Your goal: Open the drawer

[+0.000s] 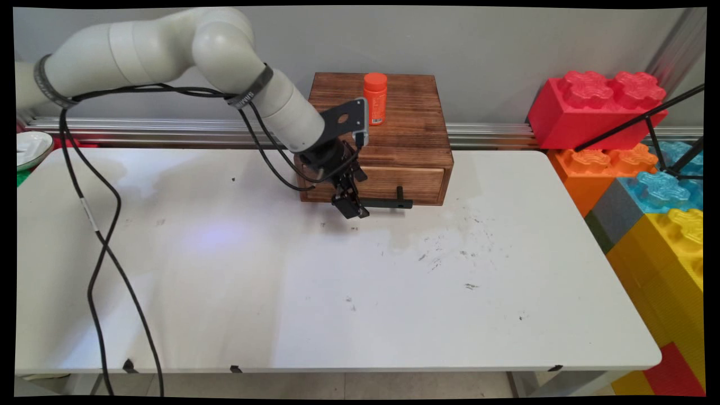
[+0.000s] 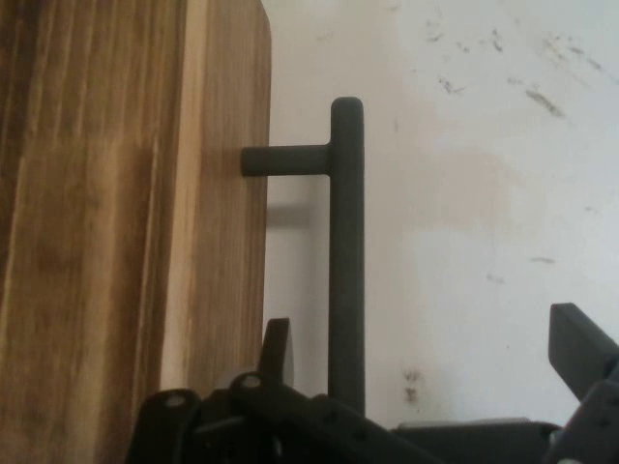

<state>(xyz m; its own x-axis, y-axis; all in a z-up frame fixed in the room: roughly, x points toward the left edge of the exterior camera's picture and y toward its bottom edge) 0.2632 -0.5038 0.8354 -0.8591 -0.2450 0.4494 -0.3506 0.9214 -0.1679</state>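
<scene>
The gripper (image 1: 353, 209) is low at the front of the wooden box (image 1: 394, 112), at the left end of the black handle (image 1: 388, 203) on the drawer (image 1: 402, 183). Its jaws are open. In the hand view one finger (image 2: 276, 350) sits between the drawer front and the handle bar, and the other finger (image 2: 580, 348) is out on the far side, well away from the bar. So the bar (image 2: 347, 261) runs up between the two fingers, nearer to the one by the wood. The fingers do not look like they press on the bar.

The handle is a long thin bar, and the one short post (image 2: 285, 159) in sight joins it to the drawer. The drawer looks shut, flat with the box front.

An orange bottle (image 1: 374, 98) stands up on top of the box, near the back. The box stands at the far edge of the white table (image 1: 281, 292), near the wall. Big toy bricks (image 1: 630, 146) in red, orange, blue and yellow are piled past the right end of the table. A white dish (image 1: 31, 147) peeks in at the left edge.
</scene>
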